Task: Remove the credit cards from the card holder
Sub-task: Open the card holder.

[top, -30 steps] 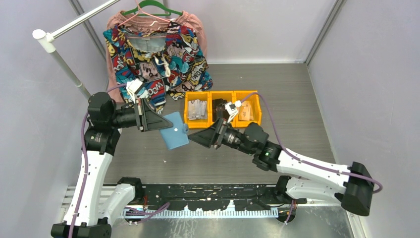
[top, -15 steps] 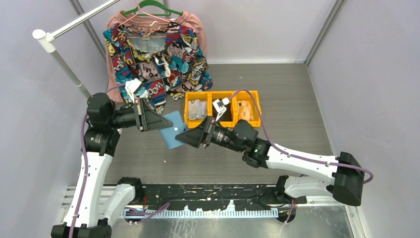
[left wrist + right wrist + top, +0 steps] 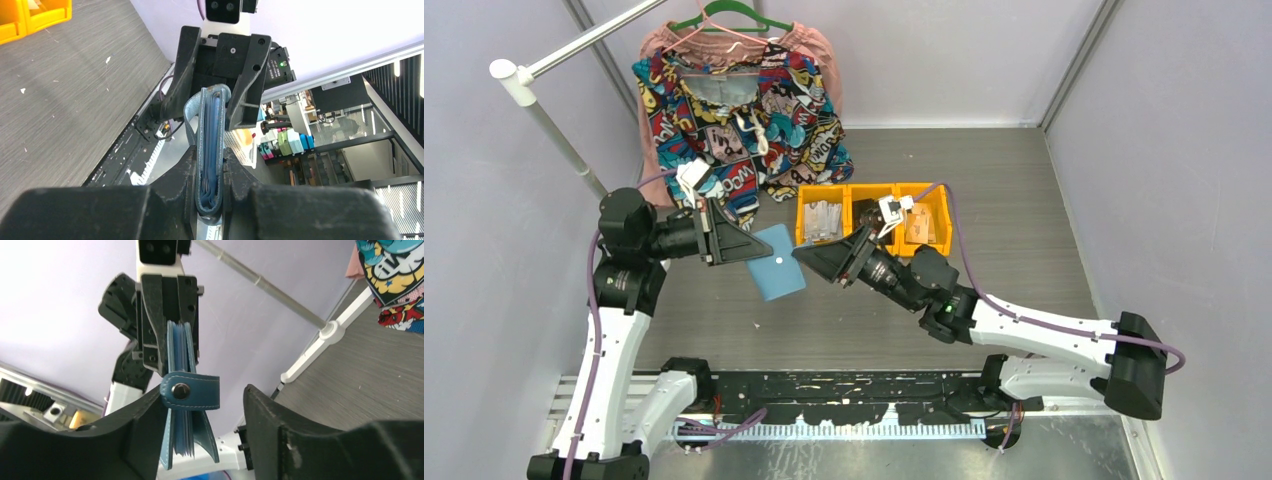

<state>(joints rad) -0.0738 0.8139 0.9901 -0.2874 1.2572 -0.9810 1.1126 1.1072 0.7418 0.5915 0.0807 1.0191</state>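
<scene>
My left gripper is shut on the spine edge of the teal-blue card holder and holds it above the table. In the left wrist view the card holder stands on edge, clamped between my fingers. My right gripper is open around the holder's free edge. In the right wrist view the right gripper straddles the card holder. The snap tab curls unfastened across its edge, and the holder lies against my left finger. The credit cards are hidden inside; only sleeve edges show.
Three orange bins stand in a row behind the right gripper, with small flat items in them. A patterned shirt hangs on a hanger at the back left, beside a white rail post. Walls close in on both sides.
My right gripper has moved left to the card holder's free edge, then a little farther back, and its jaws now straddle the snap tab. The left arm and the holder have stayed still.
</scene>
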